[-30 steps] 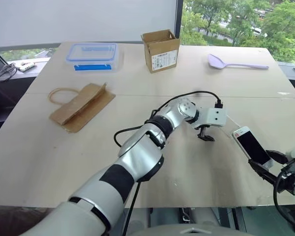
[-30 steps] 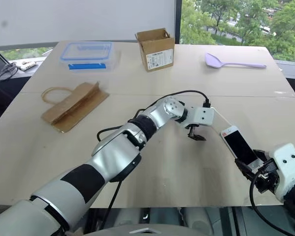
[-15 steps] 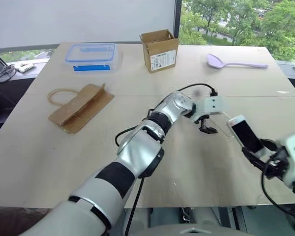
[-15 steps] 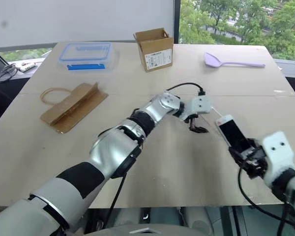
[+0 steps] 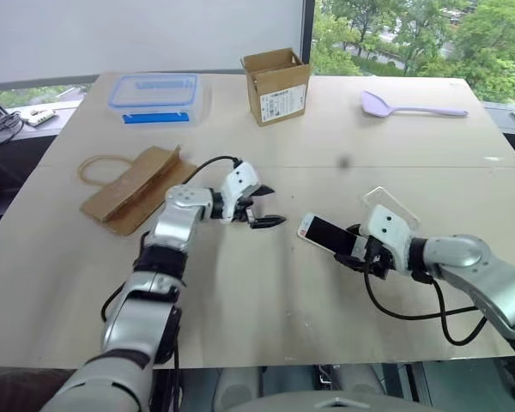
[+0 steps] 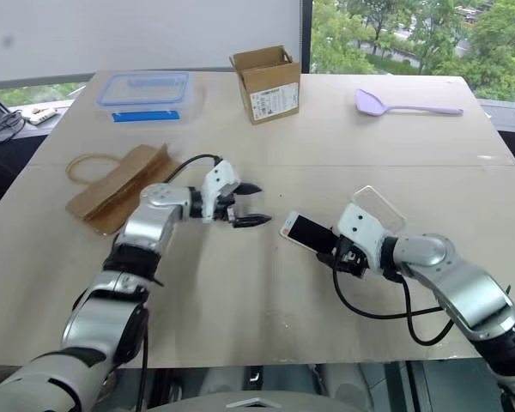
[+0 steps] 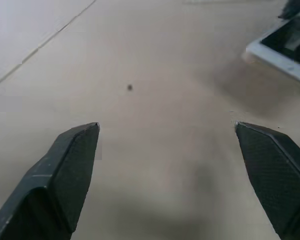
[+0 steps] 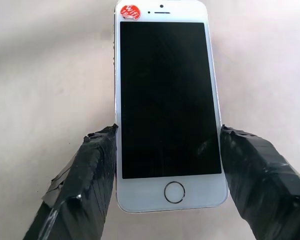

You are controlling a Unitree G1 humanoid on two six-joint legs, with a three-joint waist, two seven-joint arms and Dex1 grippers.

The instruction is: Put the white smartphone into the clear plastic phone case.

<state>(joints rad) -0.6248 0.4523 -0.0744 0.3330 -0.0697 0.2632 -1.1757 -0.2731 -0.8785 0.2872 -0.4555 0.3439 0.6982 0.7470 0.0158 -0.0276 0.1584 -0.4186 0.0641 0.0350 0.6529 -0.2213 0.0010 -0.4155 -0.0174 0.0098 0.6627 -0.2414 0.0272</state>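
My right gripper (image 5: 354, 251) is shut on the white smartphone (image 5: 323, 232), pinching its long sides near the home button. The black screen faces up and the top end points toward my left gripper. In the right wrist view the smartphone (image 8: 165, 100) sits between the taped fingers (image 8: 95, 170), low over the table. The clear plastic phone case (image 5: 388, 204) lies on the table just behind my right hand. My left gripper (image 5: 264, 209) hovers left of the phone, open and holding nothing. The left wrist view shows its fingertips (image 7: 75, 150) wide apart and a corner of the smartphone (image 7: 282, 47).
At the back of the table stand a clear box with a blue lid (image 5: 159, 94), a cardboard box (image 5: 279, 84) and a purple spoon (image 5: 412, 109). A brown paper bag (image 5: 137, 184) lies behind my left arm. Cables (image 5: 13, 122) sit at the far left edge.
My left arm has swung back from the right side to the table's left middle, still open. My right gripper has carried the phone left and forward, now pointing it leftward.
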